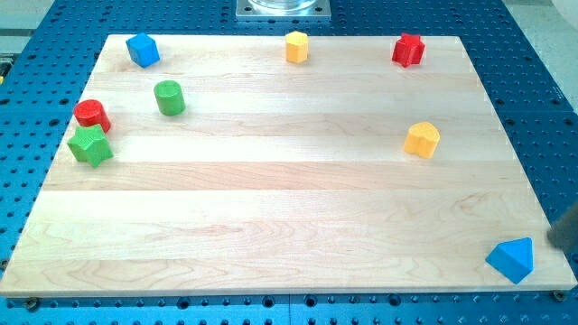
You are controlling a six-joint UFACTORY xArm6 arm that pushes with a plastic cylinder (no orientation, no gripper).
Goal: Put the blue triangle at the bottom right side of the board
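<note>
1. We see the blue triangular block [512,260] lying at the bottom right corner of the pale wooden board [271,208], close to the board's right edge and near its bottom edge.
2. A blurred dark shape at the view's right edge, just right of and slightly above the blue triangle, looks like our rod; my tip [553,239] seems to sit just beside the block, though we cannot tell whether it touches it. Our arm carries no gripper, so there is nothing to spread or press together.
3. Nothing lies near the blue triangle. The closest other piece is the yellow rounded block [422,140], well apart, toward the view's top.
4. Along the top edge we see a blue cube-like block [143,50] at the left, a yellow hexagonal block [296,46] near the middle and a red star-like block [408,50] at the right.
5. At the left sit a green cylinder [169,97], a red cylinder [92,115] and a green star-shaped block [89,145]; the red cylinder and the green star are touching or nearly so.
6. The board shows smooth, light grain in long horizontal strips. It rests on a blue metal worktop [528,54] dotted with a regular grid of holes. A grey metal base [283,8] shows at the top centre.
</note>
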